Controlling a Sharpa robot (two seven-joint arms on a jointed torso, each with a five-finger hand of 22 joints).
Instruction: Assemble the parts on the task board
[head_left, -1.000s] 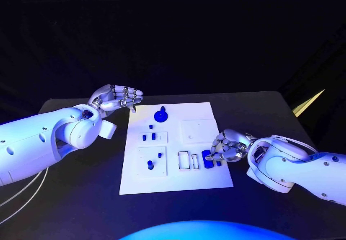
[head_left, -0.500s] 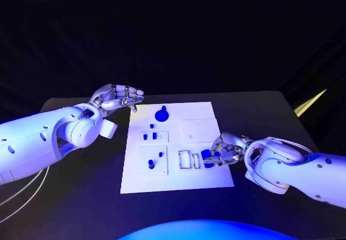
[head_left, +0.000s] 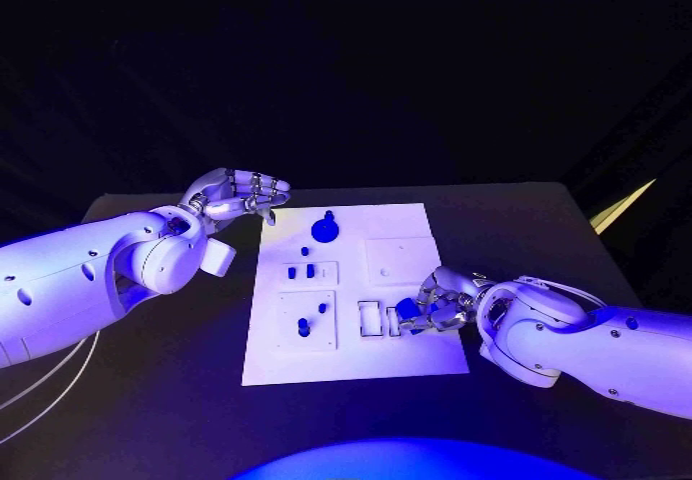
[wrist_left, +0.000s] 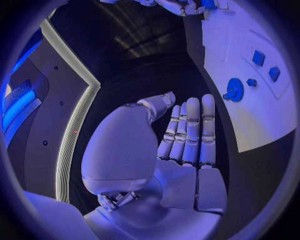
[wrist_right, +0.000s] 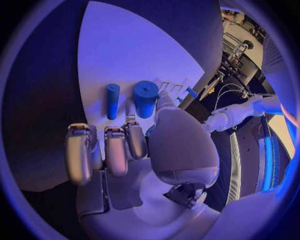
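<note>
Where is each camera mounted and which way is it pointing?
Head view: on the head, looking down at the task board; both arms show.
Left wrist view: behind the left hand, facing the board's edge.
Right wrist view: behind the right hand, facing two blue parts.
All three show the board.

My right hand (head_left: 444, 301) covers the near right edge of the board (head_left: 353, 362), and my fingers touch one of the blue parts (head_left: 413, 318) there.
</note>
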